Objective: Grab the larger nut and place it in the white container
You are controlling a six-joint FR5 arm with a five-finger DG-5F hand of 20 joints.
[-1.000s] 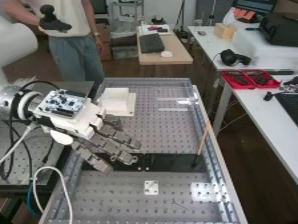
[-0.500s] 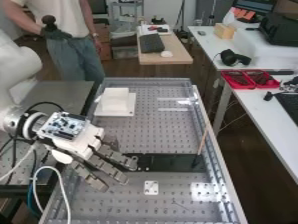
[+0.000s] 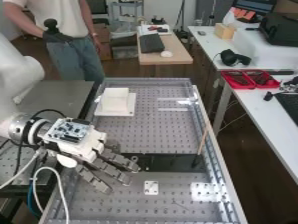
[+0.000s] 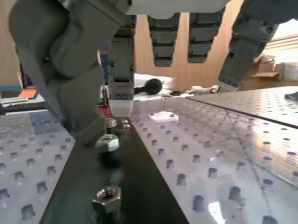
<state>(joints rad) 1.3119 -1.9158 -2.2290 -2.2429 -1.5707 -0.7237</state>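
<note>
One robot hand (image 3: 90,157), dark grey, white at the back: palm low near the left edge of the worktop (image 3: 133,135) as the high view shows it, fingers slanting over the left part of a black strip. State of fingers: open, close to straight, nothing gripped; the thumb (image 4: 66,75) hangs apart from them in the wrist view.

One black strip (image 3: 173,162), laid crosswise on the worktop, nearer its near edge than its far edge.

Two bright hex nuts, in line along the strip: a front nut (image 4: 106,200), nearest the wrist camera, its hole upward; a second nut (image 4: 108,143), farther along, just beside the thumb's tip. Which is the larger cannot be told with certainty. Beyond them, two small metal pieces (image 4: 125,124), side by side, exact form unclear.

One white container (image 3: 115,100), on a white base plate (image 3: 126,111), by the far left corner of the worktop, well apart from the hand.

One small white plate with holes (image 3: 151,188), flat, between the strip and the near edge.

One thin brown stick (image 3: 203,140), upright or leaning, near the right edge, its dark lower end at the strip.
</note>
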